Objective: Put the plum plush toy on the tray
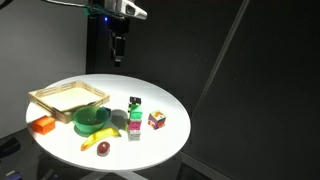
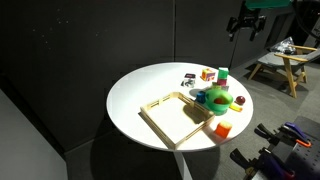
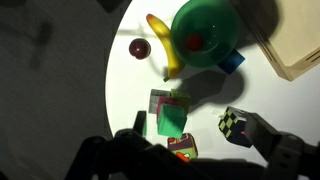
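The plum plush toy (image 1: 103,149) is a small dark red ball on the round white table, next to the yellow banana (image 1: 100,137). It also shows in the other exterior view (image 2: 240,102) and in the wrist view (image 3: 140,48). The light-wood tray (image 1: 65,97) lies on the table beside the green bowl; it shows in both exterior views (image 2: 180,115) and at the wrist view's edge (image 3: 295,40). My gripper (image 1: 118,45) hangs high above the table, far from the plum. It is open and empty, its fingers wide apart in the wrist view (image 3: 193,126).
A green bowl (image 3: 205,35) with something red inside stands between the tray and the banana (image 3: 162,55). A green block stack (image 3: 170,115), a checkered cube (image 3: 235,125) and a coloured cube (image 3: 183,148) lie below the gripper. An orange block (image 1: 42,125) sits near the table's edge.
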### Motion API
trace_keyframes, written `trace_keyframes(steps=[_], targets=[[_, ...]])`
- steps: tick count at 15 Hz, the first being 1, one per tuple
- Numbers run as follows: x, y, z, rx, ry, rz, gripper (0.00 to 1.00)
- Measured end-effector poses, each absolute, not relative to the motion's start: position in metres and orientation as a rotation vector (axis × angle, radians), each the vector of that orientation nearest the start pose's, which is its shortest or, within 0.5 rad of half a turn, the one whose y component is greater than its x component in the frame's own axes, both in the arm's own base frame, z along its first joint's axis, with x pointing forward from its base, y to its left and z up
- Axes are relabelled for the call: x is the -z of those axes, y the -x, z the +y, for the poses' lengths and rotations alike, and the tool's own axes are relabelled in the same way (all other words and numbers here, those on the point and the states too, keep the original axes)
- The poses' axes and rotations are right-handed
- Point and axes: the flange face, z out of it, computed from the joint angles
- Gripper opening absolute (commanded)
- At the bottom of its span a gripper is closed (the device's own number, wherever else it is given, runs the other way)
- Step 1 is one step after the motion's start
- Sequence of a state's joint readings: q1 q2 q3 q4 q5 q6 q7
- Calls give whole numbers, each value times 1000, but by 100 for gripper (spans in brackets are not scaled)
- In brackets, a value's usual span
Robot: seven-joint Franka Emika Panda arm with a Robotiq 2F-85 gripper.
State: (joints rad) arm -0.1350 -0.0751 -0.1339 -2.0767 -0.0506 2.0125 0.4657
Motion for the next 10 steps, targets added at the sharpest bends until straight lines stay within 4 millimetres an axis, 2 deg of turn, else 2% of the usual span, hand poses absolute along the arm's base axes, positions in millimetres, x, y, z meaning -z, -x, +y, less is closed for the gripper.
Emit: trace_keyframes(steps=[3,10], targets=[[-457,-506,-154,2,2973,1119,100],[-437,-484,-192,-62,2963,1135,100]])
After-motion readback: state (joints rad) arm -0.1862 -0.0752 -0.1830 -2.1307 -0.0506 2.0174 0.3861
